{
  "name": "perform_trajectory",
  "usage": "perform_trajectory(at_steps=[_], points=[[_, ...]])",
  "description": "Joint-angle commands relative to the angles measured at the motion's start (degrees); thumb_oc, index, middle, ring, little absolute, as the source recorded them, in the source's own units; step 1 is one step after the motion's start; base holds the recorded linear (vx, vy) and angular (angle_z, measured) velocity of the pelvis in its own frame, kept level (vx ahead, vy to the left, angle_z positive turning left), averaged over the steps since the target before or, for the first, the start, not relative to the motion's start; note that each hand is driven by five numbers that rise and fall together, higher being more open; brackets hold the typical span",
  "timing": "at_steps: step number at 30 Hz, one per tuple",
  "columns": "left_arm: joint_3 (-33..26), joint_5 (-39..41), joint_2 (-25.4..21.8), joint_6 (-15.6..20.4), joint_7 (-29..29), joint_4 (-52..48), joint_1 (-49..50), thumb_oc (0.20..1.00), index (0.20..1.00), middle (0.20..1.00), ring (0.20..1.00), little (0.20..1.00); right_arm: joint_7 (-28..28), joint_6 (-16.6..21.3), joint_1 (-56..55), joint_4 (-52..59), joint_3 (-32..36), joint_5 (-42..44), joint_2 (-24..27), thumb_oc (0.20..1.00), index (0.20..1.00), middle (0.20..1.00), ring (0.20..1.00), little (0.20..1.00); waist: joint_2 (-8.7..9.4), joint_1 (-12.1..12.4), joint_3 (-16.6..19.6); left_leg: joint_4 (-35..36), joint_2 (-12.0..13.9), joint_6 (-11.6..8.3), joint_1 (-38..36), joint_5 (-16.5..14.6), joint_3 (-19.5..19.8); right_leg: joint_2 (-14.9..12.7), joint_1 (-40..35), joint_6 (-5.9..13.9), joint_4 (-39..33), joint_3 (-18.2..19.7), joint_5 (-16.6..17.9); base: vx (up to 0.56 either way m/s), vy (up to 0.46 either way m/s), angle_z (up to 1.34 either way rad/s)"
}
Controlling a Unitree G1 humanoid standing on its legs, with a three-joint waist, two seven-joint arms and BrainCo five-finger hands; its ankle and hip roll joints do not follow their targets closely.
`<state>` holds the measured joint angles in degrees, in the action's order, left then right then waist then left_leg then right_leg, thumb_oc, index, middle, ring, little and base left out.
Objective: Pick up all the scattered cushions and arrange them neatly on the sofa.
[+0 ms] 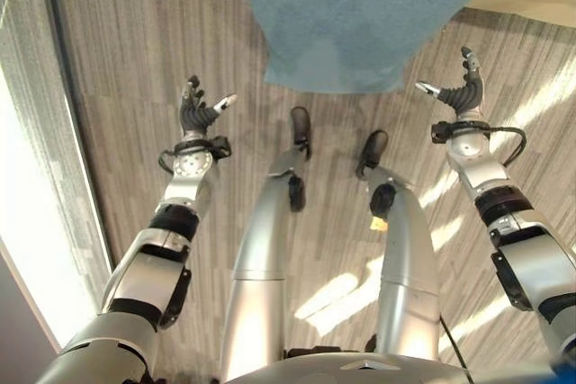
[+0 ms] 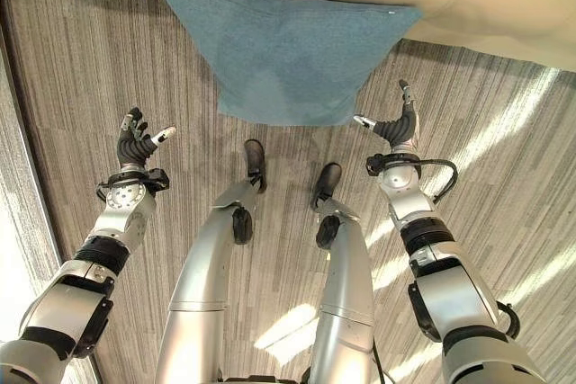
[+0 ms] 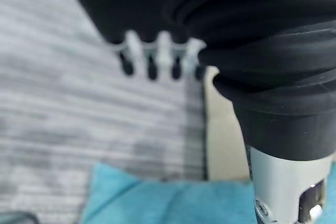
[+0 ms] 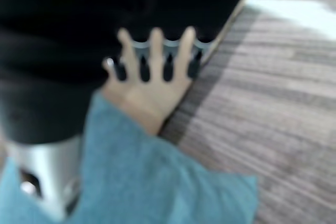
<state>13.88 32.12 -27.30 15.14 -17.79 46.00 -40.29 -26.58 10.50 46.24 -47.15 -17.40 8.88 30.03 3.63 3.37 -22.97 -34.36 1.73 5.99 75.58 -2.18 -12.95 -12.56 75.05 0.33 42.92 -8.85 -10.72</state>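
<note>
A blue cushion (image 1: 346, 20) leans off the front of the cream sofa (image 2: 486, 2), its lower edge down on the wooden floor. My left hand (image 1: 195, 112) hovers open to the cushion's left, fingers relaxed and thumb out, holding nothing. My right hand (image 1: 463, 89) is open too, just off the cushion's right corner. Both hands stand apart from the cushion. The left wrist view shows the blue cushion (image 3: 157, 203) below my left hand's fingers (image 3: 152, 61). In the right wrist view the cushion (image 4: 157, 182) lies below my right hand's fingers (image 4: 157, 56).
Grey-brown wooden floor (image 1: 135, 42) spreads to both sides of the cushion. A bright window strip and pale wall (image 1: 27, 222) run along the far left. Sun patches lie on the floor (image 1: 540, 105) at the right.
</note>
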Motion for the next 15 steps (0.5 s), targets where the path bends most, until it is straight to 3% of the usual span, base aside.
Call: perform_trajectory(at_steps=[1, 7, 10, 15], points=[[0.51, 0.81, -1.13, 1.19, 0.63, 2.72, 1.44, 1.000, 1.000, 1.000, 1.000, 1.000, -0.07, 1.87, -2.64, -0.92, -2.48, 1.95, 2.38, 1.000, 1.000, 1.000, 1.000, 1.000, -1.63, -1.21, 5.95, 1.41, -1.67, -4.96, 0.50, -2.38, 8.61, -1.62, -1.50, 5.63, -5.84, 0.23, 5.62, 0.00, 0.000, 0.00], [3.61, -1.22, -1.20, 0.81, 0.98, 5.04, -2.34, 1.000, 1.000, 1.000, 1.000, 1.000, -0.63, 2.05, -0.38, -2.64, -4.11, 2.13, 2.81, 1.000, 1.000, 1.000, 1.000, 1.000, -1.60, -1.06, 4.85, 1.38, -2.27, -5.25, 1.80, -1.92, 9.34, -1.43, -0.87, 5.79, -5.95, -0.48, 5.79, 0.01, 0.016, 0.05], [4.00, -1.56, -0.79, 0.80, 1.12, 4.41, -2.01, 1.000, 1.000, 1.000, 1.000, 1.000, -0.55, 2.01, -0.22, -3.41, -4.32, 2.65, 1.94, 1.000, 1.000, 1.000, 1.000, 1.000, -1.20, -1.48, 6.08, 2.11, -2.10, -5.45, 2.22, -1.77, 9.33, -1.12, -0.58, 5.69, -7.25, -0.41, 5.85, 0.02, 0.015, -0.01], [2.63, -3.72, 1.37, 2.27, -2.96, 0.63, -0.51, 1.000, 1.000, 1.000, 1.000, 1.000, -1.60, 2.07, -0.62, -3.19, -3.54, 1.97, 0.55, 1.000, 1.000, 1.000, 1.000, 1.000, -1.00, -1.41, 7.28, 2.84, -2.22, -5.50, 2.84, -1.74, 9.77, -1.01, 0.15, 5.77, -7.91, -0.31, 5.72, 0.00, -0.003, -0.01]])
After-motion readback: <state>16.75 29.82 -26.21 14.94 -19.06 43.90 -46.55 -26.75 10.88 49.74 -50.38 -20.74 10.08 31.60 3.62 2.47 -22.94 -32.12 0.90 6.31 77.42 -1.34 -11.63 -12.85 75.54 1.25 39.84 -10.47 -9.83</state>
